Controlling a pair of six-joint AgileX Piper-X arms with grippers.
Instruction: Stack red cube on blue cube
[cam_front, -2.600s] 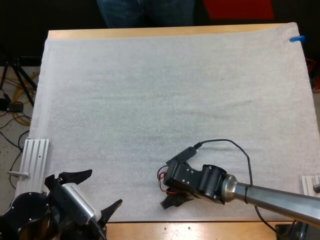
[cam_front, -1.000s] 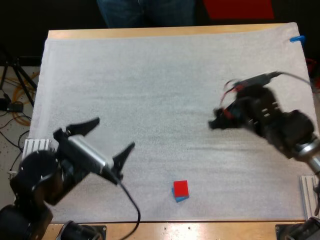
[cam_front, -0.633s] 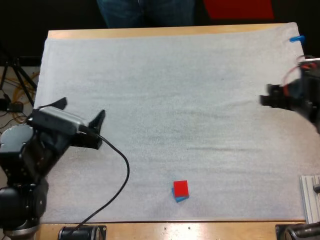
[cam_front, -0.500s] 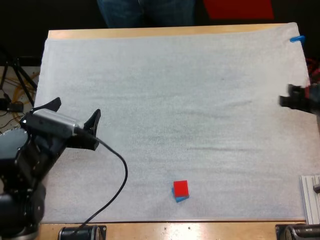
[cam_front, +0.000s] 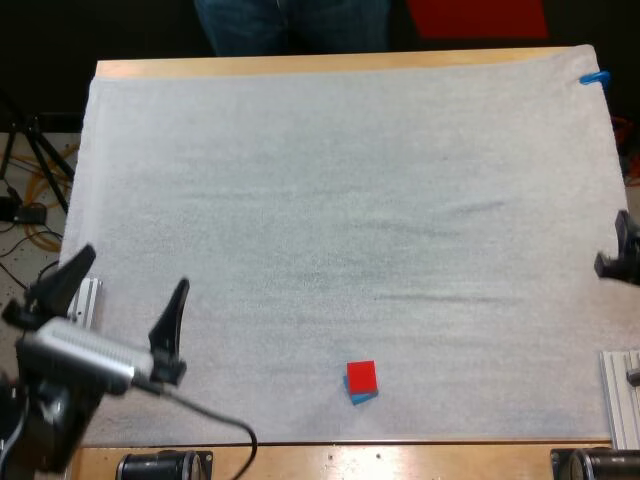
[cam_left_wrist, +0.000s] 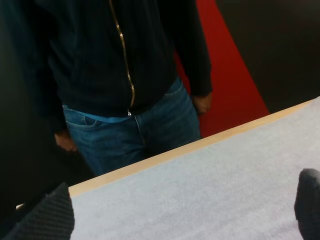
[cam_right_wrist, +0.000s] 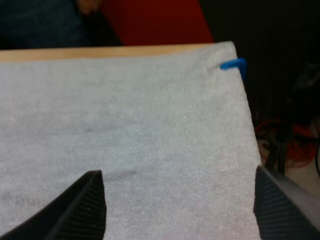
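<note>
Red cube (cam_front: 361, 375) sits on top of blue cube (cam_front: 366, 397), near front edge of white mat (cam_front: 330, 180). My left claw (cam_front: 128, 275) over mat's near left corner, spread wide, holding nothing. My right claw (cam_front: 622, 256) at mat's right edge, also spread, nothing in it. Both well apart from cubes. Person (cam_front: 290, 25) stands past mat's far side.
</note>
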